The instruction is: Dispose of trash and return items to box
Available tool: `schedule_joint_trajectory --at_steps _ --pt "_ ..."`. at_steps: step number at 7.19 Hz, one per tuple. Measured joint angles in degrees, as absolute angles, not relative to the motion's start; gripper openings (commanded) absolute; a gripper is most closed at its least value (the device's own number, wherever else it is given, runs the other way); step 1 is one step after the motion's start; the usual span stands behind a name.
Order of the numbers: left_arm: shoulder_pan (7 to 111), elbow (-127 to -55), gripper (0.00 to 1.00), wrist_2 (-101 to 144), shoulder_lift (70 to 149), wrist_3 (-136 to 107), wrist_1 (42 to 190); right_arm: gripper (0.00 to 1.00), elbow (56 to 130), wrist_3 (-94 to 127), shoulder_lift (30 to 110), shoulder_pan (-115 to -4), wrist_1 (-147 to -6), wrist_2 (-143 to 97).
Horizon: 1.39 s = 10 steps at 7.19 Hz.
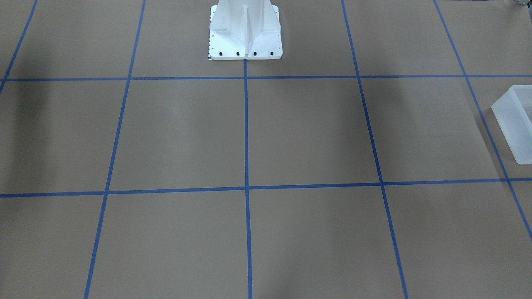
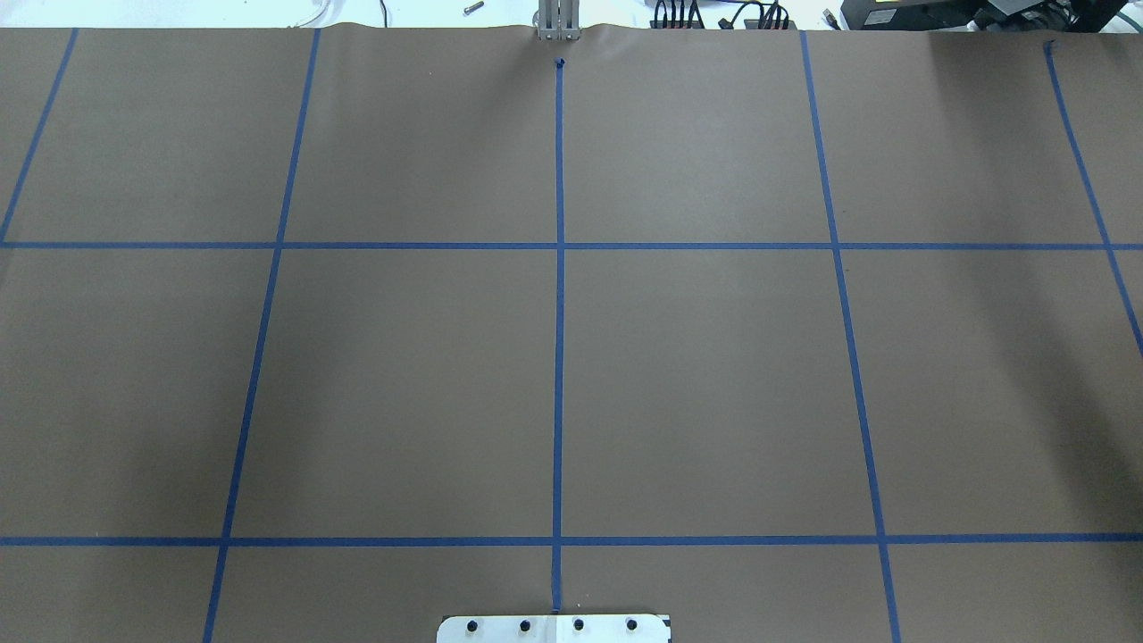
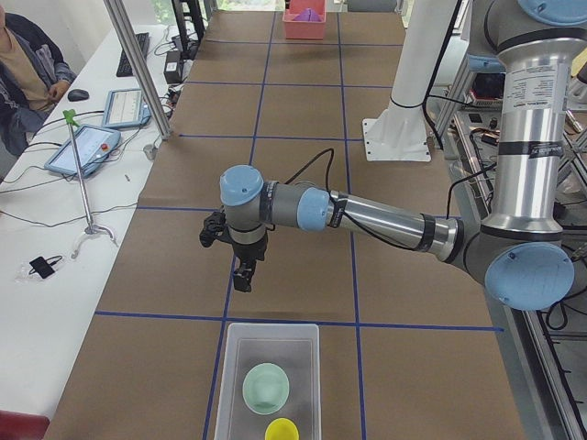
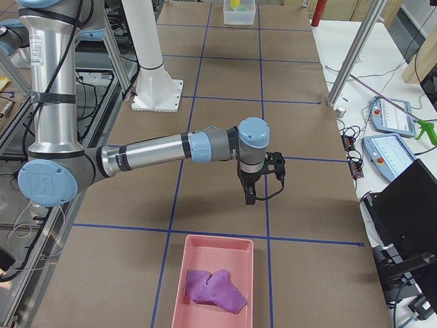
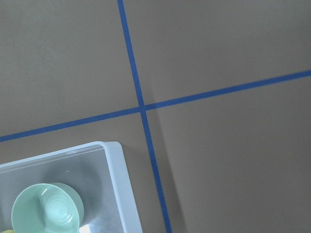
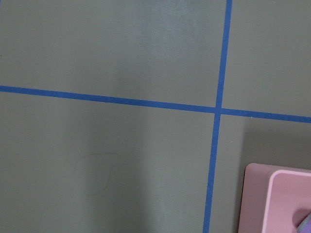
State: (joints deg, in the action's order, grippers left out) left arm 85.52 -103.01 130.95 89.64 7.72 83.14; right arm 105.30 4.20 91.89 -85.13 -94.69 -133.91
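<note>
The pale green bowl (image 3: 266, 387) and the yellow cup (image 3: 282, 429) both sit inside the translucent white box (image 3: 272, 328) at the table's left end. The left wrist view shows the box's corner (image 5: 115, 162) with the bowl (image 5: 47, 213) in it. The box also shows in the front-facing view (image 1: 517, 120). My left gripper (image 3: 243, 275) hangs over bare table just beyond the box; I cannot tell if it is open or shut. My right gripper (image 4: 250, 198) hangs above the table short of a pink tray; I cannot tell its state either.
A pink tray (image 4: 217, 239) at the table's right end holds crumpled purple trash (image 4: 215, 288); its corner shows in the right wrist view (image 6: 272, 194). The white robot base (image 1: 245, 33) stands at mid-table. Operators' desks with tablets (image 3: 87, 147) line the far side.
</note>
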Motion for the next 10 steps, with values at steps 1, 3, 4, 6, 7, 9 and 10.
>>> schedule_joint_trajectory --at_steps 1,3,4,6,7,9,10 --pt "85.7 -103.2 0.98 132.2 88.7 8.3 83.3 1.0 105.4 4.2 92.1 -85.2 -94.7 -133.5" --pt "85.8 -105.0 0.98 133.1 86.4 8.5 83.7 1.0 105.9 4.0 92.7 -85.6 -94.8 -133.8" --pt "85.8 -105.4 0.98 133.2 86.2 8.5 83.7 1.0 106.1 4.0 92.8 -85.6 -94.8 -133.9" --pt "85.9 -106.0 0.98 134.5 86.3 8.4 83.7 1.0 106.6 4.1 93.2 -85.7 -94.9 -134.2" --pt "85.9 -106.5 0.98 135.8 86.1 8.4 83.7 1.0 106.8 4.2 93.6 -85.8 -94.8 -134.3" --pt "85.9 -107.1 0.98 136.7 85.8 8.4 83.7 1.0 107.5 4.2 93.8 -85.8 -94.7 -134.4" --pt "85.9 -107.0 0.98 136.8 85.8 8.4 83.7 1.0 107.8 4.3 93.8 -85.8 -94.7 -134.3"
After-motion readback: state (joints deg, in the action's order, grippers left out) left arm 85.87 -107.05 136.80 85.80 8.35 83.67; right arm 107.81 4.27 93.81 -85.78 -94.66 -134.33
